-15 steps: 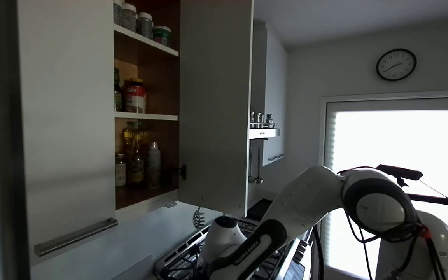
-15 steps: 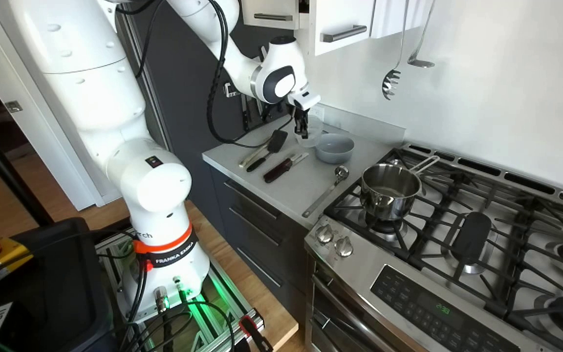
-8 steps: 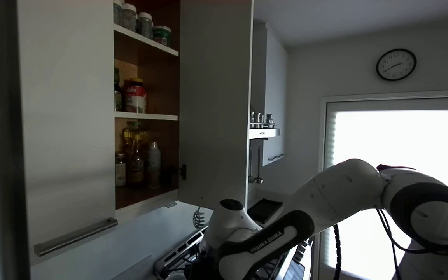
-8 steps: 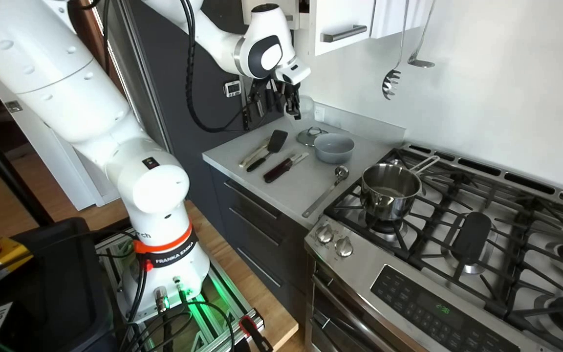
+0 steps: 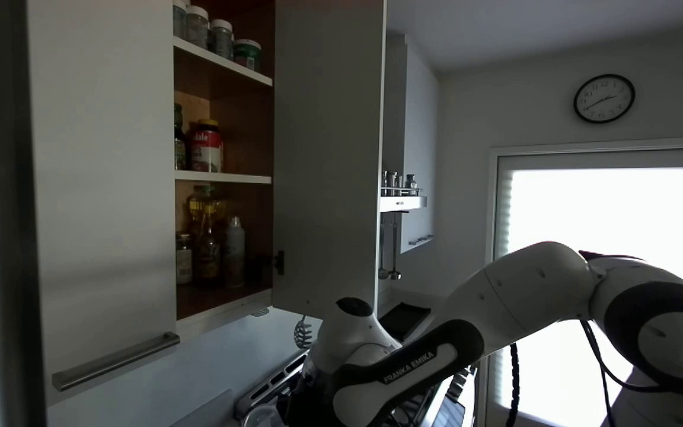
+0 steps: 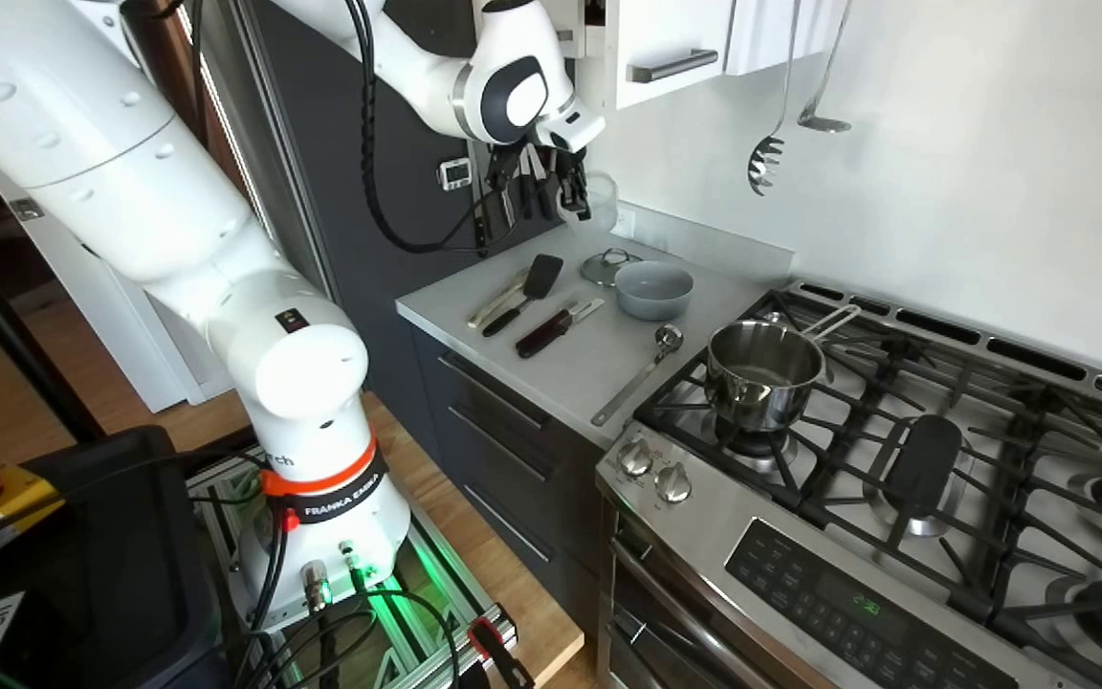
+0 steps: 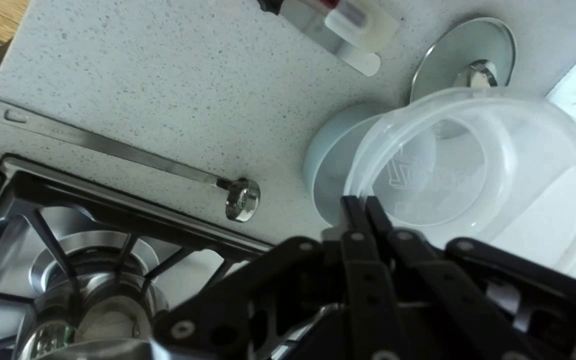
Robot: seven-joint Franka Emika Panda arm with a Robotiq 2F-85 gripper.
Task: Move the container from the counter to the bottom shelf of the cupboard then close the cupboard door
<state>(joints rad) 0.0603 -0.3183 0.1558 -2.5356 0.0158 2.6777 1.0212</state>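
A clear plastic container (image 7: 433, 175) hangs from my gripper (image 7: 364, 200) in the wrist view. The gripper is shut on its rim, with the container's body to the right of the fingers. In an exterior view, the container (image 6: 601, 203) is above the far end of the pale counter (image 6: 589, 364), with the gripper (image 6: 575, 206) at its side. An edge of the container (image 5: 263, 416) shows low in an exterior view. The cupboard's bottom shelf (image 5: 217, 301) holds bottles. The cupboard door (image 5: 326, 160) stands open; its handle (image 6: 675, 65) shows in an exterior view.
A grey bowl (image 6: 654, 292), a glass lid (image 6: 610, 266), a ladle (image 6: 637, 373), knives (image 6: 551, 330) and spatulas (image 6: 524, 292) lie on the counter. A steel pot (image 6: 763, 373) stands on the hob. Utensils (image 6: 766, 158) hang on the wall. A closed door (image 5: 104, 196) adjoins the cupboard.
The gripper has lifted the container off the counter and moved up and slightly left in an exterior view. The glass lid now shows behind the bowl. The cupboard door has not moved.
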